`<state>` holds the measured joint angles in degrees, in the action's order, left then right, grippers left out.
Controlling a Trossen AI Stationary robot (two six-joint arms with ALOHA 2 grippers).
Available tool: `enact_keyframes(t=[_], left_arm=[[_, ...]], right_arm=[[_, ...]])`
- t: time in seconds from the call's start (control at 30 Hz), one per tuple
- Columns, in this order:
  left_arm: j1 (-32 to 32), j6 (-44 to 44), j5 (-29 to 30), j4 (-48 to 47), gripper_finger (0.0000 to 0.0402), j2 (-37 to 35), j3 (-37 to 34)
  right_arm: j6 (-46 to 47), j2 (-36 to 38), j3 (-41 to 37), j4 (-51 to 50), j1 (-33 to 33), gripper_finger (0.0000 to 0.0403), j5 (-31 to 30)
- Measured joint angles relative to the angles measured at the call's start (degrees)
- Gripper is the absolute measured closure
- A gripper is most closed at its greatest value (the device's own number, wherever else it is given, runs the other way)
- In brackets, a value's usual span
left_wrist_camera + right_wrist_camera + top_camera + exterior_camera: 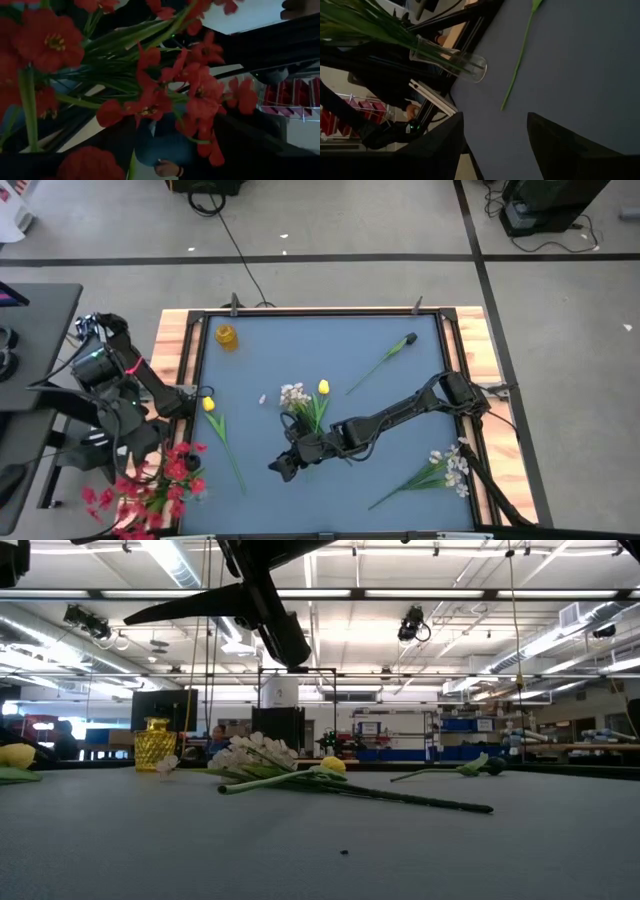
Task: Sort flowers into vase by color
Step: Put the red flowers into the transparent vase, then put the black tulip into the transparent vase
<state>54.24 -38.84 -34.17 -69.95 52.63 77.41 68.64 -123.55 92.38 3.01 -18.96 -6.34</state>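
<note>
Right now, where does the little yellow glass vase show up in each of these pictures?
High view: the yellow glass vase stands near the mat's upper left corner.
Low view: at the left, upright, far back on the table.
Left wrist view: not in it.
Right wrist view: not in it; the clear glass vase there is another one.
Shared landmark: the white flower sprig mid-table.

Blue-grey table mat [330,350] framed by dark rails, with pale wooden boards [172,345] along both sides. Grey floor [330,230] crossed by dark tape lines; a black cable [235,245] runs toward the table. Low view: ceiling strip lights [170,565], shelving [400,735], and a seated person [218,738] behind.
</note>
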Motion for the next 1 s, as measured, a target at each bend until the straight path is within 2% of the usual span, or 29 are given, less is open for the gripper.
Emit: enact_keyframes(t=[0.3,0.73,0.87,1.0], left_arm=[[0.00,-3.36,-0.33,2.36,0.0169,-2.15,0.04],[-0.07,-9.20,0.33,2.21,0.0198,-3.64,0.04],[-0.37,-9.69,5.16,2.12,0.0212,-4.54,0.54],[-1.37,-9.51,14.96,1.64,0.0227,-5.85,5.81]], right_arm=[[0.02,0.00,0.00,0.36,0.00,0.0176,0.21],[-0.81,0.01,0.00,0.10,-0.04,0.0176,0.21],[-0.85,0.02,0.00,-3.39,-0.07,0.0176,-5.47],[2.76,0.02,0.00,-6.21,0.48,0.0182,-11.76]])
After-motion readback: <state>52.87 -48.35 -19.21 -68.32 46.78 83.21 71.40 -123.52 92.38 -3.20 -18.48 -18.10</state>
